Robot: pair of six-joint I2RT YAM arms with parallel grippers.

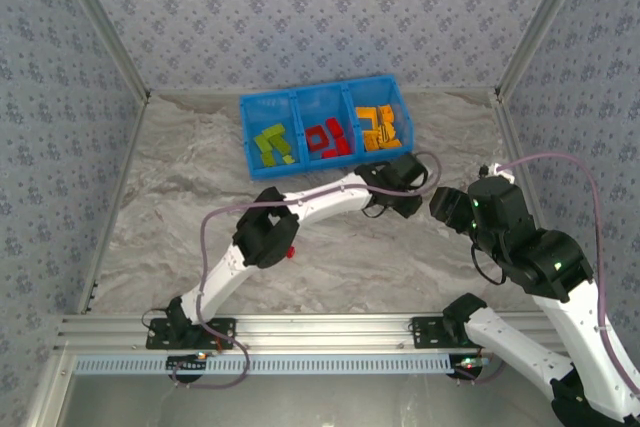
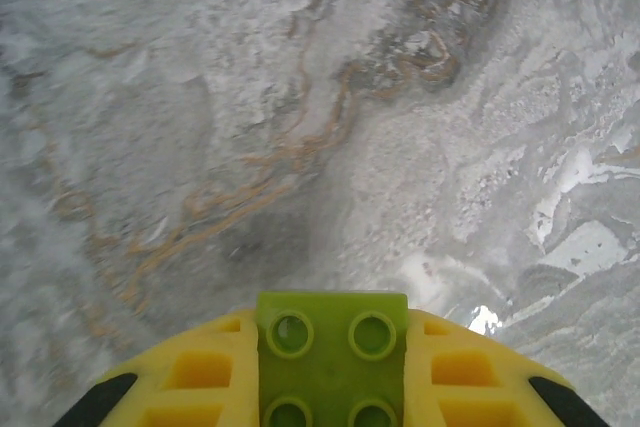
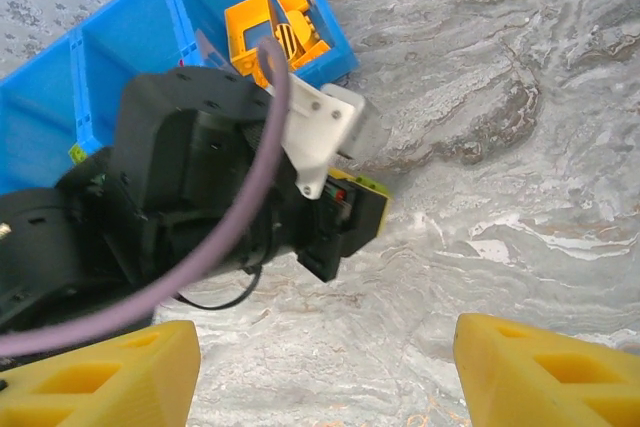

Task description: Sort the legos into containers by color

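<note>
A lime green lego point(image 2: 332, 352) with round studs sits clamped between the yellow fingers point(image 2: 195, 372) of my left gripper point(image 2: 332, 347), above bare marble. In the top view the left gripper point(image 1: 405, 189) hangs just in front of the blue container point(image 1: 320, 97), near its right end. The container's left compartment holds green legos point(image 1: 272, 144), the middle holds red legos point(image 1: 328, 139), and the right holds orange-yellow legos point(image 1: 380, 127). My right gripper point(image 1: 445, 205) is open with nothing between its fingers point(image 3: 555, 372), and it faces the left wrist point(image 3: 200, 177).
A small red piece point(image 1: 291, 251) lies on the table beside the left arm's elbow. The two wrists are close together at the right front of the container point(image 3: 150, 37). Patterned walls enclose the marble table point(image 1: 180, 197) on three sides.
</note>
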